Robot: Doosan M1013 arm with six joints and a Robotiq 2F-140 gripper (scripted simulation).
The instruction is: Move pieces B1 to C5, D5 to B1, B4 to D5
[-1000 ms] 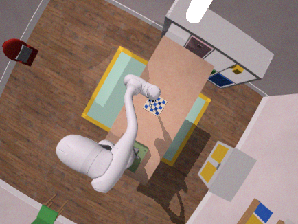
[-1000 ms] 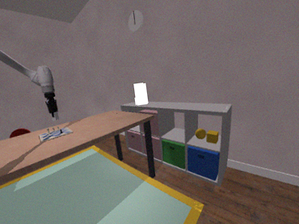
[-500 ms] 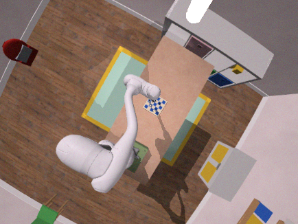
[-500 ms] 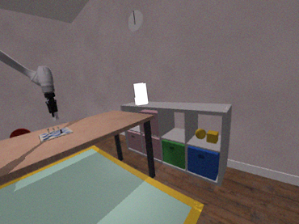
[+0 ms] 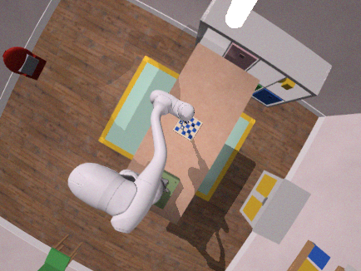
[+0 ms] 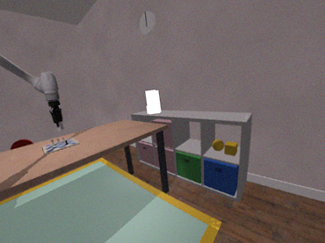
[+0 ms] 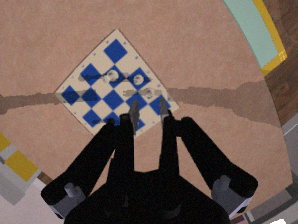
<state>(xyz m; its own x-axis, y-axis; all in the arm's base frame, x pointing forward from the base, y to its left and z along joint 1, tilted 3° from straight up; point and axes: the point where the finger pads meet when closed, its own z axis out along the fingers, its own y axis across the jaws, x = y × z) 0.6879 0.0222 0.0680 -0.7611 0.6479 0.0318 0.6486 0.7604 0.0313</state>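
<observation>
The small blue-and-white chessboard (image 7: 113, 86) lies on the long wooden table; it also shows in the overhead view (image 5: 188, 128) and in the side view (image 6: 60, 145). A few small pieces stand on it, two pale ones near the middle (image 7: 127, 78). I cannot read the square labels. My gripper (image 7: 149, 106) hangs well above the board's far edge, pointing straight down, as the side view (image 6: 58, 124) shows. Its fingers are drawn in to a narrow gap with nothing between them.
The table (image 5: 208, 125) stands over a green mat with a yellow border (image 5: 137, 104). A white shelf unit with coloured bins (image 6: 195, 150) is past the table's far end. A red chair (image 5: 22, 62) stands far off.
</observation>
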